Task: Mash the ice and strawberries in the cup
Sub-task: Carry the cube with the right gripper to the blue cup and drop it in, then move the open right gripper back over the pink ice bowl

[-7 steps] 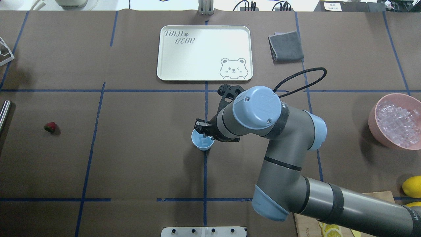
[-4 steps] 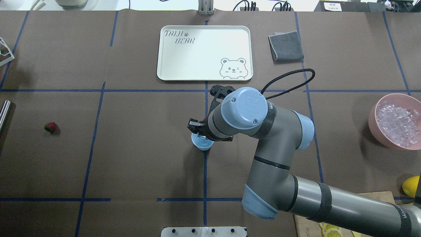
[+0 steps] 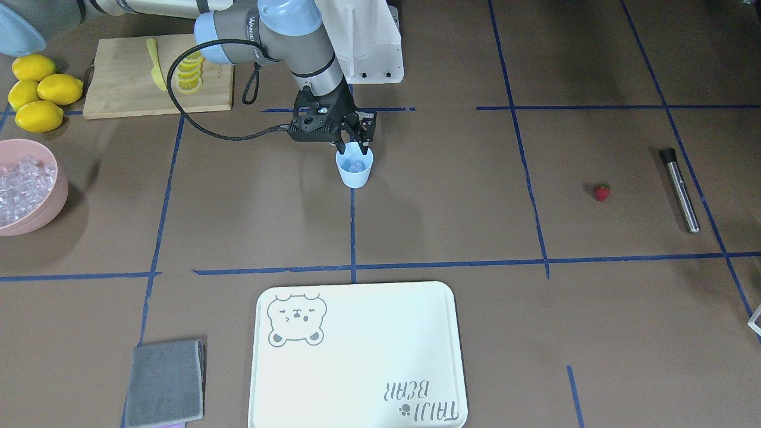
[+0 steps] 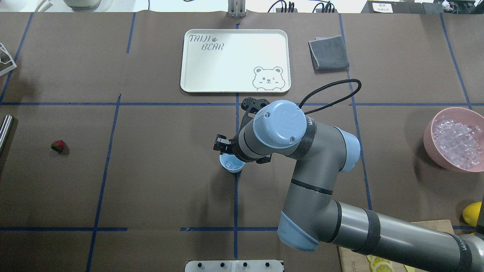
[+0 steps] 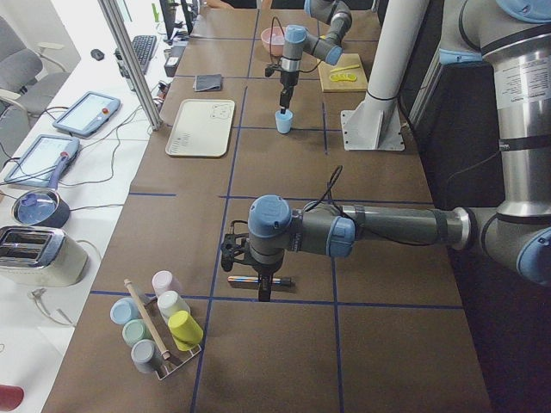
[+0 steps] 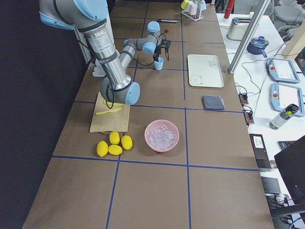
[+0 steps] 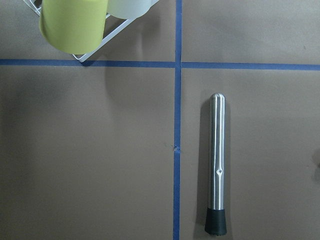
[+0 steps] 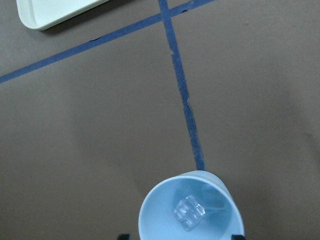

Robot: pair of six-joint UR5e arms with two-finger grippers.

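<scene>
1. The blue cup [image 3: 354, 172] stands upright in the middle of the counter [image 4: 151, 181], right on a blue tape line [image 8: 179, 85].
2. The right fingers [image 3: 342, 145] hang just over the cup, spread wide and holding nothing. In the right wrist view, one dark tip peeks in on each side of the rim.
3. There's one clear ice cube [image 8: 189, 212] down at the bottom of the cup, and that's all I can see in there.
4. The strawberry [image 4: 58, 146] is lying on the counter way off to the left, well apart from the cup. Nothing is touching it.
5. Just left of the strawberry is a metal masher [image 3: 681, 190], a steel rod with a black tip, lying flat beside a tape line.
6. The left fingers [image 5: 263, 291] hover above that masher. They only show in the side view, so I can't tell whether they're wide or narrow. The left wrist view shows the rod and some cups in a rack.
7. The rest of the ice heap [image 4: 455, 141] fills a pink bowl [image 4: 429, 139] at the right edge of the counter, well apart from the cup.
8. On the far side of the cup there's a white bear tray [image 4: 234, 60], with a folded grey cloth [image 4: 328, 53] to its right.
9. Near right corner: a cutting board [image 3: 131, 89] with lemon slices [image 3: 189, 74], and whole lemons [image 3: 38, 89] beside it.
</scene>
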